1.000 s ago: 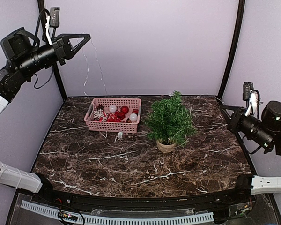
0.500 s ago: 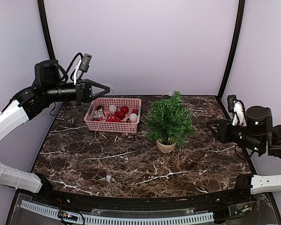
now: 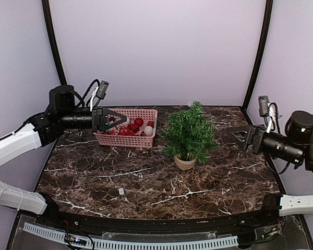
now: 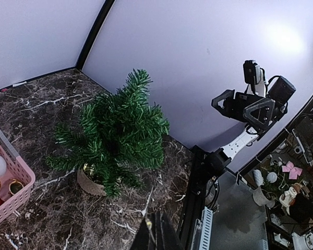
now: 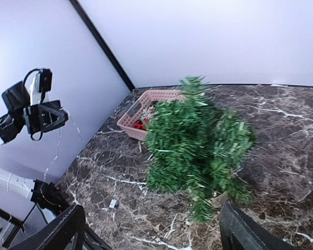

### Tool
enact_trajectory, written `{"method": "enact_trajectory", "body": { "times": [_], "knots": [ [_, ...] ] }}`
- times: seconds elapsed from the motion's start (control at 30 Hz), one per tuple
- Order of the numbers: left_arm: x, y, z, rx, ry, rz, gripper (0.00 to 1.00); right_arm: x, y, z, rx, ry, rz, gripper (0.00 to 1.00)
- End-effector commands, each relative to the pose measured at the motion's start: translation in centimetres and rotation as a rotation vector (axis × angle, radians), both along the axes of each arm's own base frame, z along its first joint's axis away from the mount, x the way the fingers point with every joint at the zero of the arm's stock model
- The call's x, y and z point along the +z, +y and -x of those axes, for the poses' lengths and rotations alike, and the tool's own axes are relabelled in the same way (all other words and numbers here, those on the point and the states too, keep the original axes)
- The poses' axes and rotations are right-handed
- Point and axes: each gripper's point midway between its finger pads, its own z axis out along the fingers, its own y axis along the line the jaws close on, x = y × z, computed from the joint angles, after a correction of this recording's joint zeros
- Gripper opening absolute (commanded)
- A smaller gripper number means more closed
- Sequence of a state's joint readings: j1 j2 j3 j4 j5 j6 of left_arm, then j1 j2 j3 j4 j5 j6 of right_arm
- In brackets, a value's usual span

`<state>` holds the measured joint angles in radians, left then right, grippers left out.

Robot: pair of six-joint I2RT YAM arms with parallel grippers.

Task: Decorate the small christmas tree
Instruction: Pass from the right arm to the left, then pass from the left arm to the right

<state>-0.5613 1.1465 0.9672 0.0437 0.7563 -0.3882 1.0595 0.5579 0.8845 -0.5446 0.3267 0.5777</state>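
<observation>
Small christmas tree (image 3: pixel 189 133): green and bushy, upright in a tan pot (image 3: pixel 184 163), standing right of centre on the marble bench (image 3: pixel 224 179); no ornament shows on it. Pink basket (image 3: pixel 125 139): just left of the tree and apart from it, holding red balls (image 3: pixel 138 122), white balls (image 3: pixel 148 130) and a snowflake piece. Left tool (image 3: pixel 124 121): level over the basket and pointed at the tree, pressed together on a thin pale strand (image 5: pixel 58 148) that hangs from its tip in the right wrist view; likely a light string. Right tool (image 3: pixel 232 136): on the tree's other side, near the branches but not touching, jaws spread wide, nothing between them. Small pale block (image 3: pixel 121 191): on the bench towards the front, well apart from the tree; whether the strand runs to it cannot be told. Step in hand, as judged: draping the strand on the tree. Handling: carry the strand high enough for the slack to clear the basket rim. Lay it over the upper branches first. Let the open right tool take the free length beside the tree and guide it round, not pull it. Keep tension light, since the pot looks easy to tip. The needles would snag a fine wire, so lift it off rather than drag it.
</observation>
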Motion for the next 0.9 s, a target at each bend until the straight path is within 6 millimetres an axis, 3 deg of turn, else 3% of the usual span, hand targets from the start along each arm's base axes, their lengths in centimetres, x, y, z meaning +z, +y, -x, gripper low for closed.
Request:
{"method": "enact_trajectory", "body": {
  "times": [0.0,0.2,0.33,0.47,0.6,0.67,0.87],
  "knots": [
    [1.0,-0.3,-0.7,0.027,-0.008,0.058,0.05,2.8,7.8,0.1,0.237,-0.041,-0.016,0.89],
    [1.3,-0.2,-1.2,0.054,-0.007,0.074,0.05,2.3,18.8,-0.2,0.347,-0.104,0.139,0.89],
    [1.3,0.0,-1.7,0.086,-0.011,0.078,0.06,0.9,24.7,0.0,0.44,-0.076,0.023,0.89],
    [1.2,0.3,-2.3,0.132,-0.011,0.076,0.07,-1.1,28.9,0.2,0.486,-0.013,-0.043,0.9],
    [1.2,0.4,-2.8,0.154,-0.011,0.078,0.07,-2.0,33.1,2.8,0.61,0.024,-0.091,0.91],
    [1.1,0.4,-2.9,0.161,-0.009,0.08,0.07,-3.5,34.8,3.7,0.638,0.048,-0.06,0.9],
    [1.2,0.4,-3.1,0.169,-0.013,0.087,0.07,-5.4,37.4,5.1,0.687,0.081,-0.038,0.85]
  ]
}}
